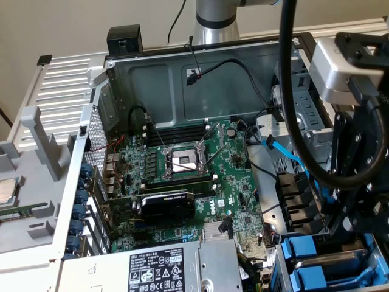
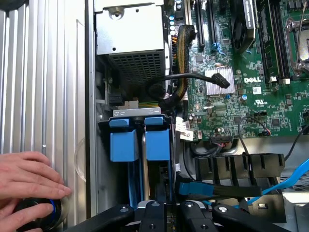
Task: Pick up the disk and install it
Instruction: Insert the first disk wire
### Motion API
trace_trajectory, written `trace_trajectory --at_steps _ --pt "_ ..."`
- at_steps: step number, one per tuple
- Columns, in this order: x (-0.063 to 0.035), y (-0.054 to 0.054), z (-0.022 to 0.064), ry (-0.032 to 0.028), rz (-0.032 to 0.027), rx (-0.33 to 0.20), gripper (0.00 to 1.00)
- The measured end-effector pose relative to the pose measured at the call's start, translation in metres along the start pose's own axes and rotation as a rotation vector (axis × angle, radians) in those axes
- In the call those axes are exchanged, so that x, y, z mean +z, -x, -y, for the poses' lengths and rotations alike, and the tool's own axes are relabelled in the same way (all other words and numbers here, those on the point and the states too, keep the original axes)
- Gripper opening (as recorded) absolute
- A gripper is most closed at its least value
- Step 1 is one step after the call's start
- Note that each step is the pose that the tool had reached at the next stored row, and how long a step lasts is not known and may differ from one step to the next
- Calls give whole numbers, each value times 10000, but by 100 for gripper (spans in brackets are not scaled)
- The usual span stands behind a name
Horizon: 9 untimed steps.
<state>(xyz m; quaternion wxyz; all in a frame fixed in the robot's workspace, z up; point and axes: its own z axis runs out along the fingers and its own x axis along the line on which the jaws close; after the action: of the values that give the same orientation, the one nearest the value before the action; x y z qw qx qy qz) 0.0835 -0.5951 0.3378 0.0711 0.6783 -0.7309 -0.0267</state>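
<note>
A person's hand (image 2: 26, 176) rests on a round black knob with a glowing blue ring (image 2: 35, 212). The knob sits on a ribbed grey panel (image 2: 43, 72) just outside the wall of the open computer case.

Inside that wall, in the near right corner of the exterior view, the black claw (image 2: 165, 207) hangs over the grey metal drive bay (image 2: 137, 112). Its jaws are drawn narrow. As far as I can judge, they pinch the near end of the disk (image 2: 158, 143), a drive framed in a bright blue plastic carrier that stands on edge in the bay slot. A second blue drive carrier (image 2: 124, 145) stands just beside it, on its near side, with a thin grey divider between them. Both reach about the same depth.

I judge the pick-up done and the work to be in the installing step, with the disk home or nearly so.

A light blue data cable (image 2: 289, 181) and black cable plugs (image 2: 241, 166) lie close on the far side. Any further move calls for keeping the carrier square to its slot and clear of that wiring.

Farther left sits the perforated grey power supply box (image 2: 133, 43). Beyond it lies the green motherboard (image 1: 182, 176) with its open silver processor socket (image 1: 182, 161).
</note>
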Motion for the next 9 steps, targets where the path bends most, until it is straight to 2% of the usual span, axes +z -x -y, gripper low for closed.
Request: trace_trajectory --at_steps 5,9 --pt "4 1 1 -5 2 3 17" --pt "7 0 1 -54 6 7 17"
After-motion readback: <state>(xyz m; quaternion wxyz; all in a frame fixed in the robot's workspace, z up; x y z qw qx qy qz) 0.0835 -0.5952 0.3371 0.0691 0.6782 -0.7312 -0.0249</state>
